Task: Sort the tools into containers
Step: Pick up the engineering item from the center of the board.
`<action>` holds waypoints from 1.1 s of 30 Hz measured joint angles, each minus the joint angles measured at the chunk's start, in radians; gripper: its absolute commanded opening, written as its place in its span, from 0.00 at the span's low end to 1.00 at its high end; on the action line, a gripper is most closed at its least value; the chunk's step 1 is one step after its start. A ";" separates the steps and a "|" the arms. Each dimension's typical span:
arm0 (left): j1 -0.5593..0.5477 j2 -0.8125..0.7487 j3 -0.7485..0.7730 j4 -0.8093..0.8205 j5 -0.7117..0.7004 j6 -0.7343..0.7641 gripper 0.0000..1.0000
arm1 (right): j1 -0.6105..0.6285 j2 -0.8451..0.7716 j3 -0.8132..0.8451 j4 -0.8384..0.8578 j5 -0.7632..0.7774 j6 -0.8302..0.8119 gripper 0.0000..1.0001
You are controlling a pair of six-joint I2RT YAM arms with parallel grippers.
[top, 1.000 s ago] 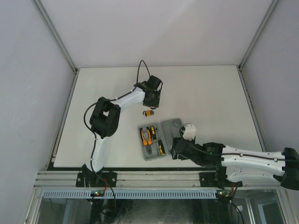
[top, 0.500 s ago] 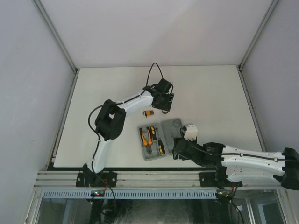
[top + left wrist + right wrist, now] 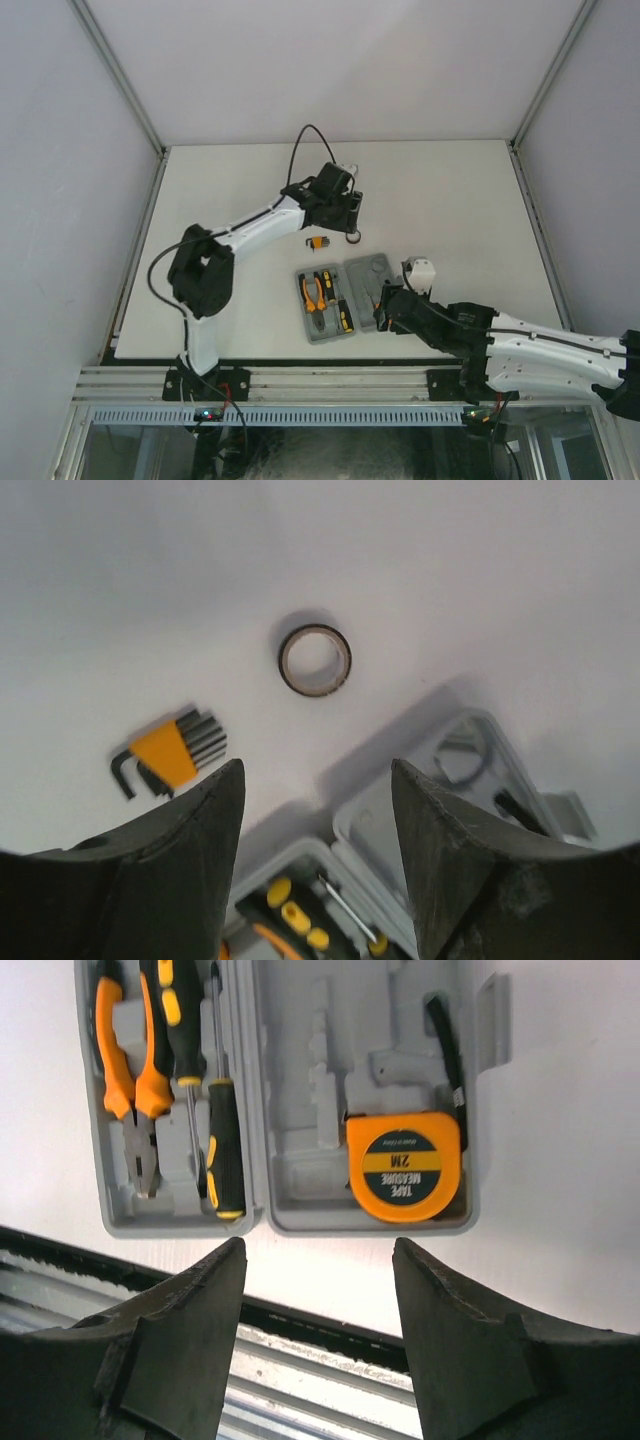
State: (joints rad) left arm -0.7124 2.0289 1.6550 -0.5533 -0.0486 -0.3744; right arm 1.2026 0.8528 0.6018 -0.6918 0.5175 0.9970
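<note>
Tape measure (image 3: 403, 1165) sits in the grey case (image 3: 300, 1080), just ahead of my right pincer (image 3: 318, 1260) and toward its right finger. Jaws there stand apart, nothing between them. Pliers (image 3: 130, 1070) and both screwdrivers (image 3: 225, 1150) lie in the other half, ahead and off to its left. Now my left pincer (image 3: 317, 800): jaws spread too, and empty. The black ring (image 3: 314, 661) lies flat on the white table (image 3: 480, 580) straight ahead of it, and the hex key set (image 3: 172, 752) lies just beyond its left finger, both outside the case.
</note>
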 measured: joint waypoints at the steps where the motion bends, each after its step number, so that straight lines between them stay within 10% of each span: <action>1: 0.003 -0.055 -0.035 0.016 0.000 -0.003 0.65 | -0.016 -0.013 0.000 0.001 0.002 -0.012 0.61; 18: 0.130 -0.870 -0.570 0.187 0.005 -0.071 0.72 | -0.357 0.052 0.115 0.169 -0.154 -0.382 0.77; 33: 0.466 -1.188 -0.792 0.035 0.104 -0.049 0.72 | -0.535 0.458 0.395 0.195 -0.360 -0.539 0.82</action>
State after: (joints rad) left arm -0.2462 0.8406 0.8631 -0.5182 0.0551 -0.4236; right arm 0.6678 1.3106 0.9966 -0.4973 0.1574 0.4583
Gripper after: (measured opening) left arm 0.721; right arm 0.815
